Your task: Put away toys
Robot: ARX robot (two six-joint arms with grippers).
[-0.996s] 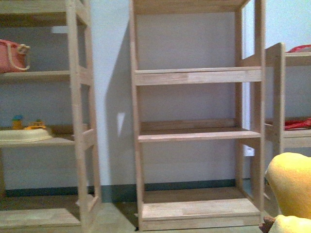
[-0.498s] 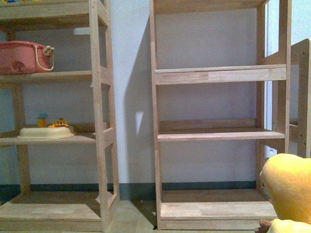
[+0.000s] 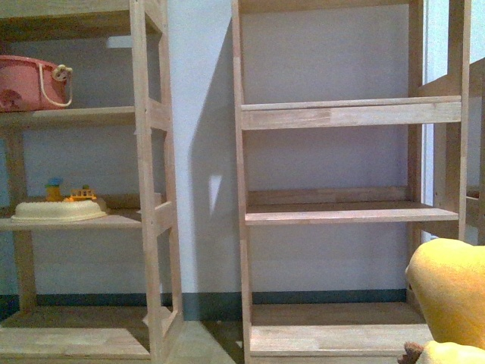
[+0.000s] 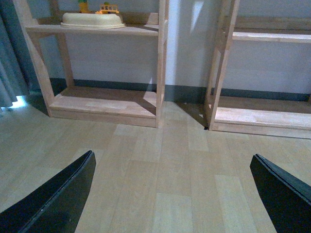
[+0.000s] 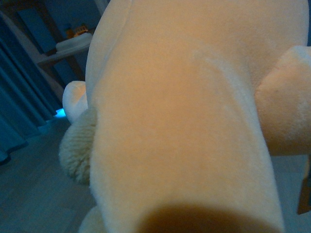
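— Item one, status?
— Plump orange-yellow plush animal (image 3: 451, 292): low right of pale wooden shelf unit (image 3: 352, 214), unshelved; stowing remains, I judge. My left pincer (image 4: 172, 155): released, holding nothing. My right pincer: cannot tell.

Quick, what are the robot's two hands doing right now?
Left gripper: open, jaws wide apart, holding nothing.
Right gripper: out of sight; the plush toy fills its camera, so cannot tell.

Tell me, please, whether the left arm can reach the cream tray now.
Probably not yet: nothing blocks the cream tray, but it sits far beyond the open left end effector, across the floor.
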